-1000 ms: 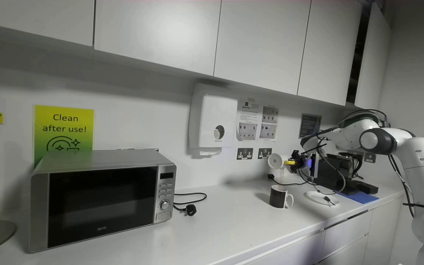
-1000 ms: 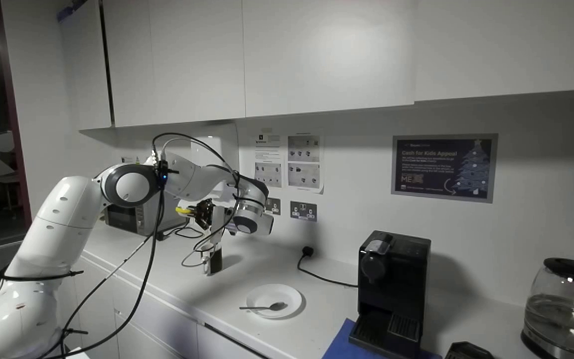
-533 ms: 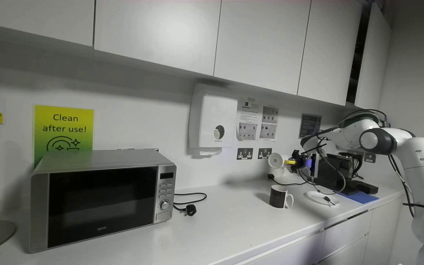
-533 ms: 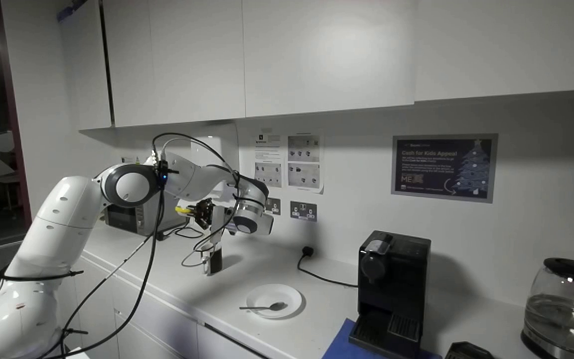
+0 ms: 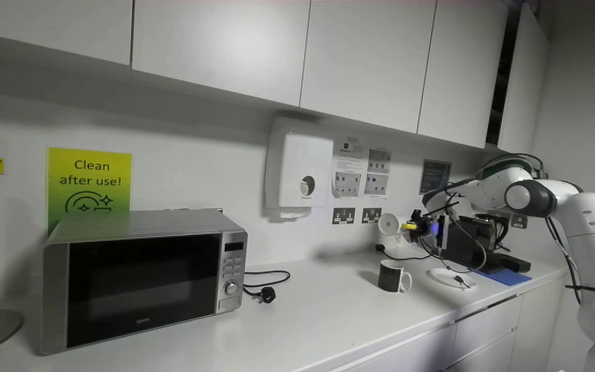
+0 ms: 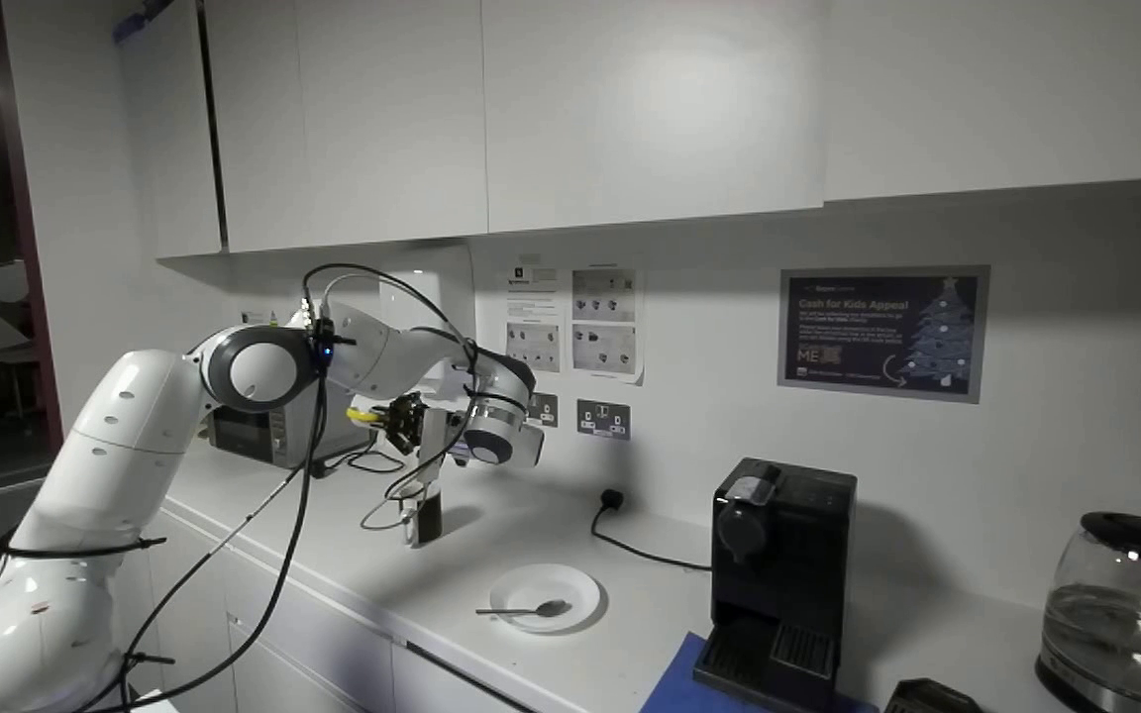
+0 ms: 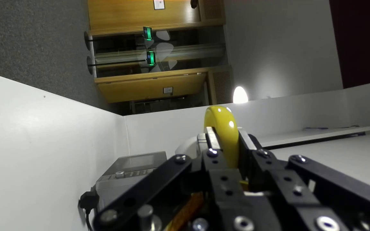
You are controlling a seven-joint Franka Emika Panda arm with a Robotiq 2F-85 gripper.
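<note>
1. The end effector [image 7: 228,138] is clamped on a yellow handle [image 7: 223,117], which curves out ahead of it, long axis roughly in line with its reach.
2. A white cup [image 5: 389,223], as it appears, lies just ahead and to one side, tipped over.
3. A dark mug [image 5: 390,278] stands upright on the worktop [image 5: 297,320] below the end effector, well apart, in both exterior views.
</note>
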